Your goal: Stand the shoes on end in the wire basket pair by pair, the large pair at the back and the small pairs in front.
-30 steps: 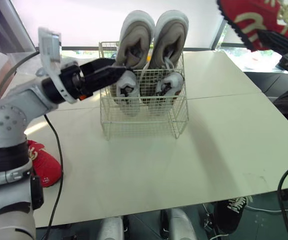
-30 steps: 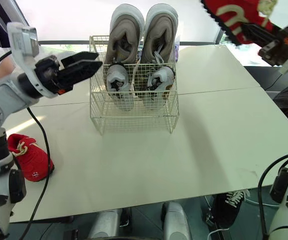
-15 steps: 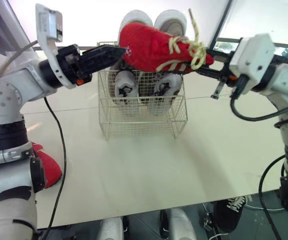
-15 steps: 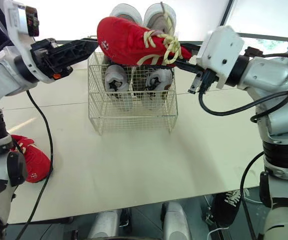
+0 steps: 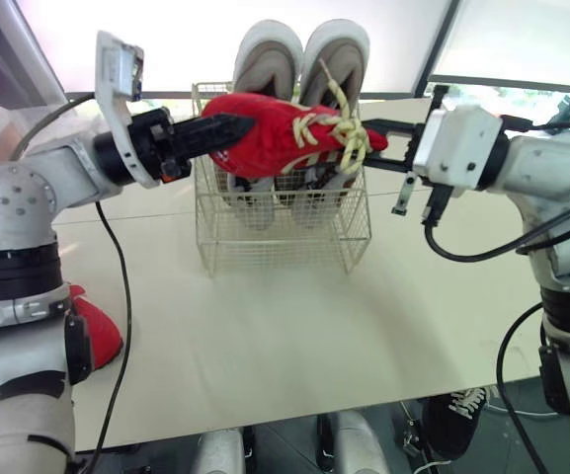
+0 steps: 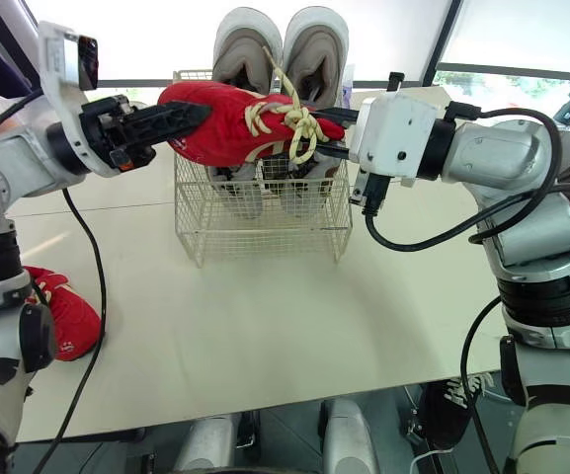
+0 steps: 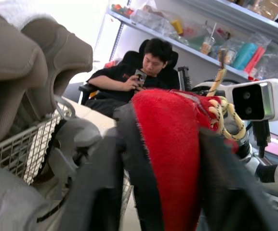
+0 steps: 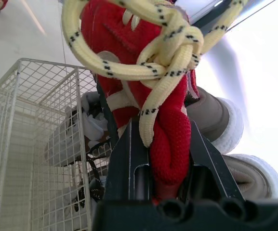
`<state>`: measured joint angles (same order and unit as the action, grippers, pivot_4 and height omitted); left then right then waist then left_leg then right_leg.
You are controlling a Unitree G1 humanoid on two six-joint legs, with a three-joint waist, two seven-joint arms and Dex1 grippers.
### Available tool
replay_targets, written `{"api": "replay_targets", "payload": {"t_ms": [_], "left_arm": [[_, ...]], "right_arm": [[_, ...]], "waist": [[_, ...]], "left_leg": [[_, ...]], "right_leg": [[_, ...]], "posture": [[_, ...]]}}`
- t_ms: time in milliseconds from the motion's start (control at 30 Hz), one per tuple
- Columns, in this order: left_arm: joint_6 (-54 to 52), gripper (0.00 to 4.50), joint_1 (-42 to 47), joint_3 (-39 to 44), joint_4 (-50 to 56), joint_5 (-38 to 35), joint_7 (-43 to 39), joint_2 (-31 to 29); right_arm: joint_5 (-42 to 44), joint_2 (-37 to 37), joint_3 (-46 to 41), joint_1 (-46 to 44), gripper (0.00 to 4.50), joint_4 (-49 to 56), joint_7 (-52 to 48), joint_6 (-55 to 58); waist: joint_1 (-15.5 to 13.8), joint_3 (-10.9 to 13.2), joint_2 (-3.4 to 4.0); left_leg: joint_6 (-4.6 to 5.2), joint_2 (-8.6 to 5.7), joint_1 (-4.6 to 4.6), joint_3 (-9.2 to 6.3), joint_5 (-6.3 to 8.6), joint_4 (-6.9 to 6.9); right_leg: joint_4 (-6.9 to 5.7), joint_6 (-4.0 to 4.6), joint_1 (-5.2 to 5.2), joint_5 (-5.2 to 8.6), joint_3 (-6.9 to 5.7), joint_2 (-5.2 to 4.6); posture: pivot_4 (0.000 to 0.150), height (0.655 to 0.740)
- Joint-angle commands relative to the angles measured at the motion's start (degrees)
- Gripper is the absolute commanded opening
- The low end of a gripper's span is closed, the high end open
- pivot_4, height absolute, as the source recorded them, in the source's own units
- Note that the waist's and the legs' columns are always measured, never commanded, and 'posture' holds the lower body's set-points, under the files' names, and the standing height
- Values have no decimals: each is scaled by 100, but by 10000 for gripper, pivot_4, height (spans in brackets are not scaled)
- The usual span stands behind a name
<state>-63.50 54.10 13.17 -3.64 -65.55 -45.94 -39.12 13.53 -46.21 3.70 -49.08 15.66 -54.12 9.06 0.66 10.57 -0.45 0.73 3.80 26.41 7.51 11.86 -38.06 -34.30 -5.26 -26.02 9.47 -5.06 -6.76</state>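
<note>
Red shoe (image 5: 285,146) over basket (image 5: 285,222), left tool (image 5: 235,126) and right tool (image 5: 375,143) clamped on it

Wire basket (image 5: 285,245): upper centre, on table (image 5: 364,316). Inside: large pair (image 5: 270,59) at back, small pair (image 5: 253,202) in front. Laced sneaker (image 5: 275,138): lying across basket top. Second sneaker (image 5: 102,331): table's lower-left edge.

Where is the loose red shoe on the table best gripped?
Likely across its narrow middle, from above, with the left gripper once it lets go of the held shoe: the loose red shoe lies flat on the table beside the left arm.
</note>
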Motion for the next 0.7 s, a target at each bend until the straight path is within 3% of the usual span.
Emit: {"api": "replay_targets", "payload": {"t_ms": [33, 67, 133, 200, 267, 500, 700], "left_arm": [[-106, 2606, -29, 188, 251, -204, 38, 72], [-112, 2582, -71, 236, 266, -247, 97, 135], [-121, 2581, -115, 345, 242, -317, 265, 263], [-106, 2581, -121, 614, 28, -516, 655, 526], [-63, 2581, -102, 884, -136, -736, 1023, 748], [107, 2581, -64, 1447, -106, -1484, 1902, 1188], [328, 2581, -51, 1455, 85, -1886, 2281, 1500]], "right_arm": [[154, 26, -282, -380, 11177, 97, 59, 122], [278, 65, -347, -430, 14378, 74, 87, 297], [602, 150, -502, -490, 24844, 67, 167, 713], [1391, 313, -853, -532, 36380, 174, 364, 1592], [2110, 369, -1184, -466, 44710, 304, 490, 2363], [4473, 600, -2503, 84, 44710, 121, 1533, 4373], [5854, 1728, -2573, 492, 44710, 298, 3059, 4732]], "waist": [[0, 0, 0], [-1, 0, 0], [-6, 0, 0], [-10, 0, -1], [-21, 0, -1], [-10, 0, -4], [-3, 0, -4]], "left_leg": [[0, 0, 0, 0, 0, 0], [0, 0, 0, 0, 0, 0], [0, 0, 0, -1, 0, 0], [1, 0, 0, -2, 0, 0], [1, 0, 0, -3, 0, -2], [2, 0, -3, -8, 0, -2], [3, 0, -10, -10, 0, -2]], "right_leg": [[0, 0, 0, 0, 0, 0], [0, 1, 0, 0, 0, 0], [0, 1, 0, 0, 0, 0], [0, -1, 2, -1, 0, 0], [-1, -2, 4, -2, 0, 0], [1, -5, 12, -4, -1, 0], [-1, -4, 20, -5, -2, 1]], "posture": [[1500, 7400], [1500, 7400], [1500, 7400], [1500, 7400], [1500, 7400], [1500, 7400], [1500, 7400]]}}
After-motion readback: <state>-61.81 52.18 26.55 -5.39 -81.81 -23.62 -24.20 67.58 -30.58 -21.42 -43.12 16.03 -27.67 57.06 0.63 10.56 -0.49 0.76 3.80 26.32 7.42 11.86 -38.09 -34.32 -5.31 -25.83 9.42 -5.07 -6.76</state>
